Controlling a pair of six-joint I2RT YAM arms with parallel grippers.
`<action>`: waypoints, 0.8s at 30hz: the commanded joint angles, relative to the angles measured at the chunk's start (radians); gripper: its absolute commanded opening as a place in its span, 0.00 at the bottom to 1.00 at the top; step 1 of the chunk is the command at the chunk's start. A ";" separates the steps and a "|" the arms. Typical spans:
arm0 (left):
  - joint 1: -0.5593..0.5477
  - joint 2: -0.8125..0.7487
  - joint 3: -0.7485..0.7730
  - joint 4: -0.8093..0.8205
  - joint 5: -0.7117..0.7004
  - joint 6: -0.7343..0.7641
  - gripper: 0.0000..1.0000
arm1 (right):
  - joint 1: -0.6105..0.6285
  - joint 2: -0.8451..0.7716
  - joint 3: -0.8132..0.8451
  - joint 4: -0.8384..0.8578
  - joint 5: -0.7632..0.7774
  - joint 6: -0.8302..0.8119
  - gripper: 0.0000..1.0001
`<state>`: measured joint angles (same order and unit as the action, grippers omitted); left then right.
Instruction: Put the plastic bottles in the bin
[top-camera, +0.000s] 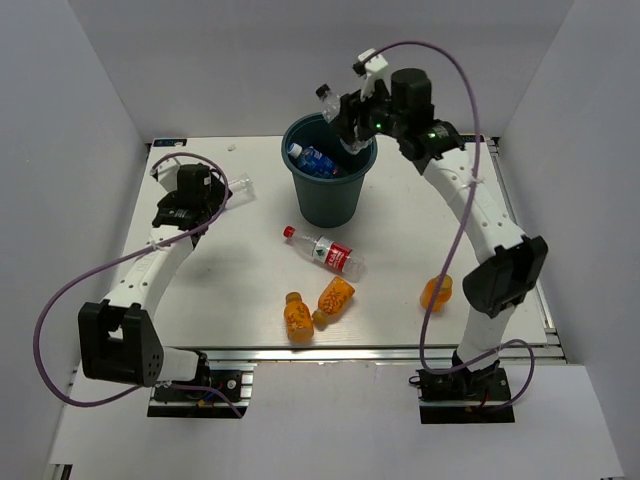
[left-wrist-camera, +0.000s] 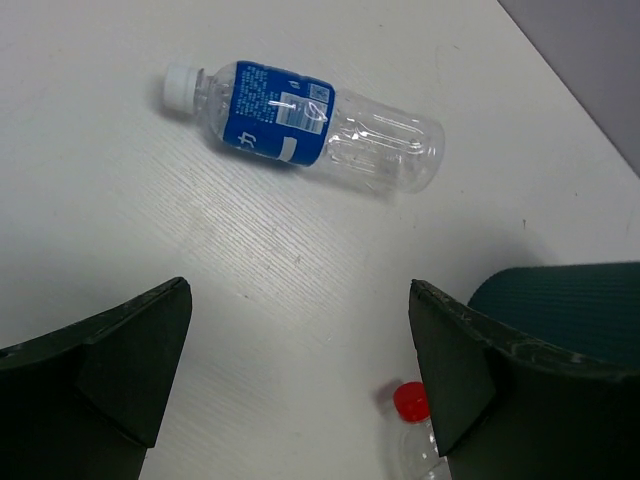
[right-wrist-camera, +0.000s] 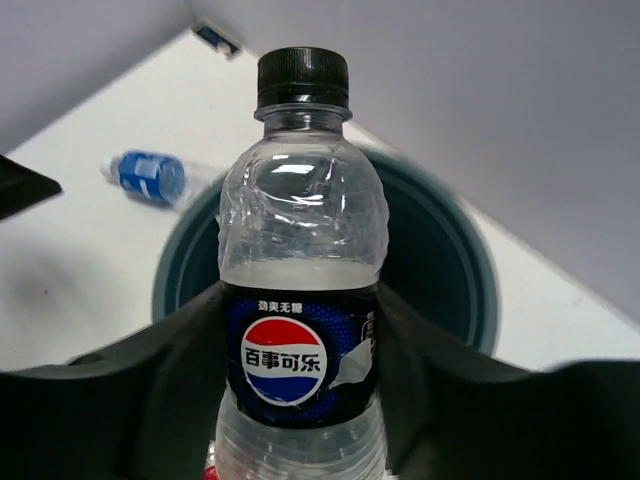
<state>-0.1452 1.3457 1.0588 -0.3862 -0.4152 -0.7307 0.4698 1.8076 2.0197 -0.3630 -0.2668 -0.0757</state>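
Holding a black-capped Pepsi bottle (right-wrist-camera: 300, 300) upright above the dark bin (top-camera: 330, 200), the right tool (right-wrist-camera: 300, 375) presses its two fingers against the label from either side. The grip sits low on the body, leaving the neck free, so the bottle should fall straight once the fingers part. From the wrist view the bin's mouth lies directly behind the bottle, which suggests the arm is lined up for a plain drop. One blue-labelled bottle (top-camera: 315, 162) already lies inside the bin.

Across the desk (top-camera: 250, 290), the left tool (left-wrist-camera: 300, 350) hangs with its fingers spread wide and nothing between them. It is aimed toward a clear white-capped bottle (left-wrist-camera: 310, 125) lying on its side just beyond and not touching the fingers. That wide spread would suit closing across the bottle's body.

Waiting on the desk are a red-capped bottle (top-camera: 328, 253) in front of the bin, a pair of orange bottles (top-camera: 336, 297) close together near the front edge, and a third orange bottle (top-camera: 437, 291) beside the right arm. By this count the job is young: one bottle in, one poised to drop, and five to collect.
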 joint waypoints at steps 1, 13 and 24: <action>0.010 0.001 0.036 -0.028 -0.068 -0.175 0.98 | 0.022 0.044 0.014 -0.037 0.098 0.070 0.68; 0.035 0.188 0.125 -0.097 -0.105 -0.570 0.98 | 0.038 -0.033 -0.018 -0.037 0.178 0.053 0.89; 0.122 0.507 0.314 -0.128 -0.056 -0.799 0.98 | -0.003 -0.326 -0.349 0.061 0.294 -0.006 0.89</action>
<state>-0.0513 1.8065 1.3148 -0.4965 -0.4862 -1.4387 0.4831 1.5303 1.7260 -0.3561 -0.0315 -0.0555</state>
